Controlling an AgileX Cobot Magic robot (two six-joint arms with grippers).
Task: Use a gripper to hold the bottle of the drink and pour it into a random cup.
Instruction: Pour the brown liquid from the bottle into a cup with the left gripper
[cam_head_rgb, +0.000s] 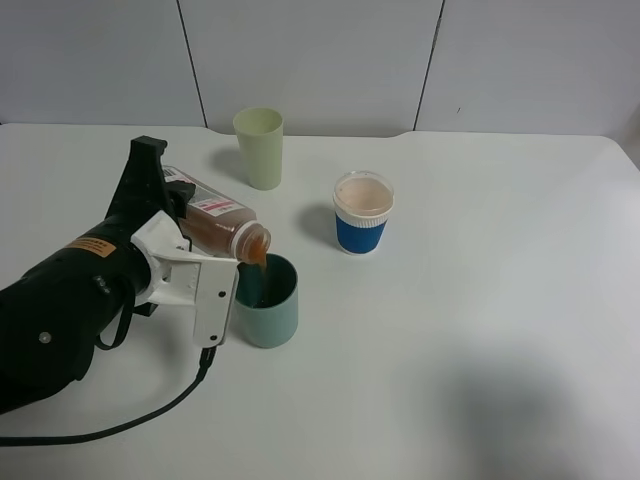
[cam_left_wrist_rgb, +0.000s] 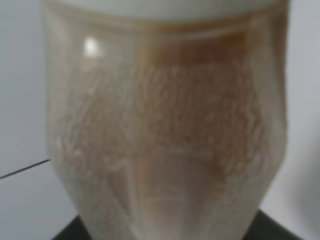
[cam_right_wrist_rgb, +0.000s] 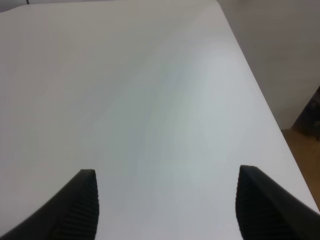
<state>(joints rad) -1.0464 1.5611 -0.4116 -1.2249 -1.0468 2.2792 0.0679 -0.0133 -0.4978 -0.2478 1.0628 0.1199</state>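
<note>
My left gripper (cam_head_rgb: 180, 228), black with white jaw parts, is shut on the bottle (cam_head_rgb: 215, 215) and holds it tilted, neck down to the right. The brown drink (cam_head_rgb: 256, 252) runs from the neck into the teal-green cup (cam_head_rgb: 268, 312), which stands upright just below the neck. In the left wrist view the bottle (cam_left_wrist_rgb: 165, 140) fills the picture, with foamy brown liquid inside. My right gripper (cam_right_wrist_rgb: 165, 210) shows only in the right wrist view, its black fingers (cam_right_wrist_rgb: 82, 205) wide apart over bare white table, holding nothing.
A taller pale yellow-green tumbler (cam_head_rgb: 260, 147) stands at the back. A blue-sleeved white paper cup (cam_head_rgb: 361, 213) with pale liquid stands right of the teal cup. A black cable (cam_head_rgb: 150, 415) trails across the front left. The table's edge (cam_right_wrist_rgb: 265, 100) shows in the right wrist view.
</note>
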